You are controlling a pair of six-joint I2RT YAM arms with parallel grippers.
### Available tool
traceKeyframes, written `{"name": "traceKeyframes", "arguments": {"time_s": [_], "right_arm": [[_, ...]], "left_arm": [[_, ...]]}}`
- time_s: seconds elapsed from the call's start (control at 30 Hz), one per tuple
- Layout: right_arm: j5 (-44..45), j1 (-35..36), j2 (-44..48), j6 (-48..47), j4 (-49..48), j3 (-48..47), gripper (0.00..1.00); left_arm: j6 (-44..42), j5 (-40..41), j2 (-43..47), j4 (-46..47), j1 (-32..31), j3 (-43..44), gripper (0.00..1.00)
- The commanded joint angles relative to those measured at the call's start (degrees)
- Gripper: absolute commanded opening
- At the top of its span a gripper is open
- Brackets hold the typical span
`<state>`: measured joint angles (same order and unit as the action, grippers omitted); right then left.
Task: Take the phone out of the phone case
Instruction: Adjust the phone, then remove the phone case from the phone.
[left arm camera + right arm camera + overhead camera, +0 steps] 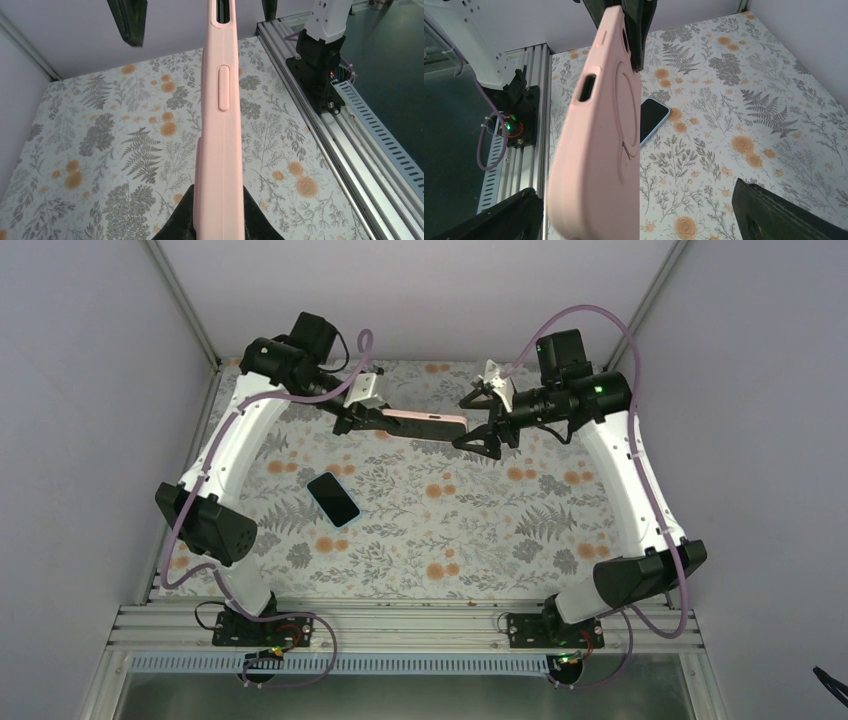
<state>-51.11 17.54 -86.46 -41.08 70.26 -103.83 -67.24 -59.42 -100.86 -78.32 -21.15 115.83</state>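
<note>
A black phone (332, 499) lies screen up on the floral mat, left of centre; it also shows in the right wrist view (653, 119). The pink phone case (425, 419) has a phone in it and hangs in the air at the back of the table. My left gripper (362, 421) is shut on one end of it; in the left wrist view the case (220, 150) stands edge-on between the jaws. My right gripper (484, 422) is open, its fingers spread wide around the case's other end (599, 165) without touching it.
The floral mat (470, 540) covers the table. An aluminium rail (400, 625) runs along the near edge with both arm bases on it. Grey walls stand close on the left, right and back.
</note>
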Motion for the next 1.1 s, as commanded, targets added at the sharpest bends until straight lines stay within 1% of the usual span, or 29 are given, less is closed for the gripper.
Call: {"name": "traceKeyframes", "arguments": {"time_s": [0.0,0.17,0.2,0.27,0.4,0.63,0.77,0.93,1.07], "right_arm": [[-1.63,-1.35,1.18,-2.43,1.27,0.50,0.96],[-4.56,-1.91,-2.02,-2.96,3.31,-2.84,0.92],[-4.66,-1.86,-2.36,-3.00,3.08,-3.02,0.91],[-4.56,-1.95,-2.78,-2.35,1.93,-2.78,0.87],[-4.75,-1.98,-3.44,-1.61,0.33,-1.74,0.83],[-4.57,-2.28,-2.51,-0.95,-1.61,0.30,0.81],[-4.43,-3.06,-2.36,-0.22,-2.69,0.82,0.78],[-3.83,-5.21,-3.20,2.89,-7.23,1.17,0.77],[-3.55,-6.47,-6.41,3.63,-7.36,-1.69,0.76]], "left_arm": [[-2.84,-0.68,2.53,1.13,0.01,-2.62,0.02],[-2.70,2.10,3.85,2.71,-0.05,-5.70,0.02],[-2.79,2.38,4.07,2.69,-0.04,-5.97,0.02],[-2.81,2.46,4.37,2.55,-0.09,-6.05,0.02],[-3.44,2.38,4.91,1.87,-0.05,-6.14,0.02],[-3.64,1.88,4.89,1.28,0.06,-4.96,0.02],[-4.15,1.85,4.77,0.66,0.05,-4.83,0.02],[-4.29,1.44,6.02,0.63,0.00,-5.41,0.02],[-4.31,1.84,7.01,0.64,-0.12,-5.92,0.02]]}}
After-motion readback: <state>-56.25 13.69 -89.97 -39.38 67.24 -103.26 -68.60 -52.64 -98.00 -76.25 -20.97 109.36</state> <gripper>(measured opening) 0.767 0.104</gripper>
